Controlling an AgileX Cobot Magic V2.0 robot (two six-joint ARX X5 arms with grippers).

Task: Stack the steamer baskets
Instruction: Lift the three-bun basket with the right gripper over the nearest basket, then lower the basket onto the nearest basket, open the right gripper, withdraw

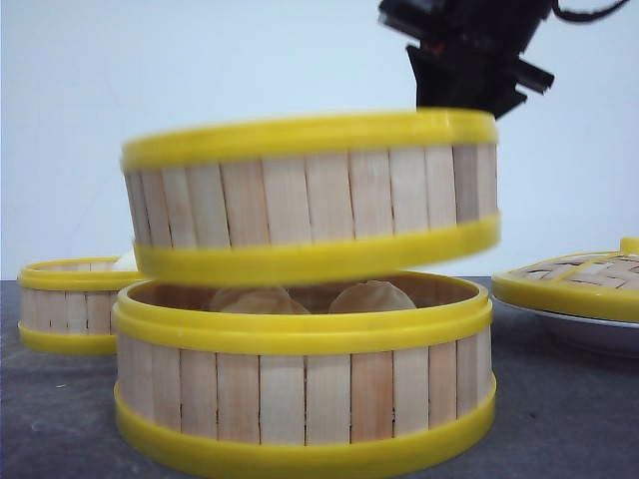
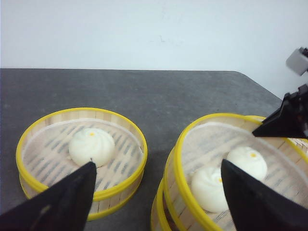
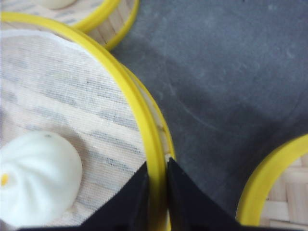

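Nearest you, the bottom steamer basket [image 1: 300, 384] sits on the dark table [image 1: 50, 429] with buns [image 1: 369, 296] inside. Just above it, tilted and apart, hangs the lifted steamer basket [image 1: 310, 195], its right rim pinched by your right gripper [image 3: 157, 192]. Your left gripper [image 2: 156, 192] hangs wide open, empty. Far left rests the third steamer basket [image 1: 68, 304]; right, the woven lid [image 1: 574, 279].

The left gripper [image 2: 156, 192] hangs with its black fingers [image 2: 62, 202] spread wide and nothing between them; below sits a steamer basket [image 2: 82, 159] holding one white bun [image 2: 91, 147]. Beside it a raised basket [image 2: 231, 168] with two buns [image 2: 226, 178] tilts above another basket [image 2: 161, 214]; the dark table [image 2: 144, 91] lies beyond.
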